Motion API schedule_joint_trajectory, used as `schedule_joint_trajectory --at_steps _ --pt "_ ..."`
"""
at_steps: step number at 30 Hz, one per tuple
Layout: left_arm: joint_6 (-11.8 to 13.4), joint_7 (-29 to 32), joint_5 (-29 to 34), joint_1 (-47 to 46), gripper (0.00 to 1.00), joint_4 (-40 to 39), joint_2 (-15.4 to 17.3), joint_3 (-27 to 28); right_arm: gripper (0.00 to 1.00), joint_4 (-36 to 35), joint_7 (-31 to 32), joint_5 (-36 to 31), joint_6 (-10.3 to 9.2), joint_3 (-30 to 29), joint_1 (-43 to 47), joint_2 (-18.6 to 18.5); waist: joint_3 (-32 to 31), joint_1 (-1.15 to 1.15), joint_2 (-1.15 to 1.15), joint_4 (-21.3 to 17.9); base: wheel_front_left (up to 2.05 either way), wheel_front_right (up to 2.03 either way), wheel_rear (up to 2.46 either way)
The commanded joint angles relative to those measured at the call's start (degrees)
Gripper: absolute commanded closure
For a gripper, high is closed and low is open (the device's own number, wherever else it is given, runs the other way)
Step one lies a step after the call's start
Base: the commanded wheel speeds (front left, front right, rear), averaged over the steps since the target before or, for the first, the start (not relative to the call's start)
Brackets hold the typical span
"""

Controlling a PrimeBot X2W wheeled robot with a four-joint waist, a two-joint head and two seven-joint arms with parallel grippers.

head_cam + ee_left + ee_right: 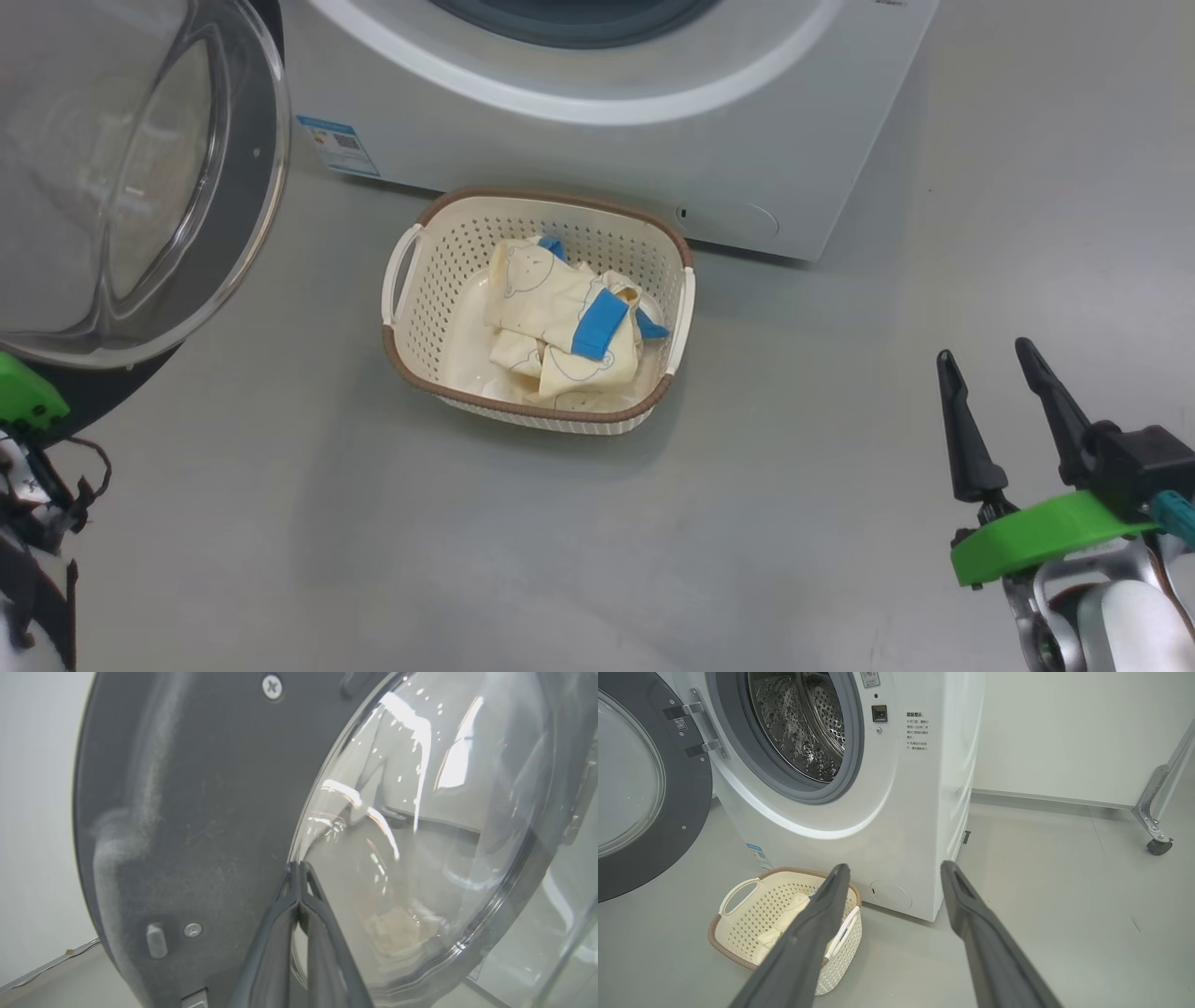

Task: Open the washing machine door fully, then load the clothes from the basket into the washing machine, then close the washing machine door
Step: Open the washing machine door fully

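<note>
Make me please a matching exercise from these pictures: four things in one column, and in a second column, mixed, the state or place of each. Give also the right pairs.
Things
1. washing machine door
2. clothes
3. left gripper
4. right gripper

States or places
A. fingers spread apart, holding nothing
B. lying in the basket
C. swung open, away from the drum
D. fingers pressed together

Right pairs: 1-C, 2-B, 3-D, 4-A
</note>
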Motion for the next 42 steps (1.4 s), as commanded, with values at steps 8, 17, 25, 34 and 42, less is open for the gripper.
schedule_joint_trajectory --at_steps 8,17,25,34,42 --pt "-1.37 -0.38 2.99 0.78 1.00 -4.07 1.05 4.72 0.00 -0.94 -0.42 -0.14 0.43 1.61 -2.46 -0.50 -0.30 0.00 0.00 -0.49 0.00 0.00 0.00" --pt "-2.18 -0.38 5.25 6.65 1.00 -12.11 -2.48 7.06 0.00 -0.61 -0.60 -0.23 0.43 1.17 -2.17 -0.50 -1.14 0.00 0.00 -0.56 0.00 0.00 0.00" --pt "-3.33 -0.38 7.49 13.77 1.00 -22.02 -7.14 7.12 0.00 -0.18 -0.89 -0.19 0.43 0.65 -1.93 -0.50 -2.40 0.00 0.00 -0.69 0.00 0.00 0.00" --pt "-6.16 -0.38 8.45 19.22 0.00 -26.88 -10.80 4.01 0.00 -0.16 -1.20 -0.51 0.43 0.35 -1.27 -0.50 -4.16 0.00 0.00 -0.79 0.00 0.00 0.00" --pt "-8.22 -0.38 10.04 23.25 0.00 -29.56 -12.42 -2.09 0.00 0.10 -1.47 -0.27 0.43 1.02 -0.21 -0.50 -6.35 0.00 0.00 -3.05 0.00 0.00 0.00"
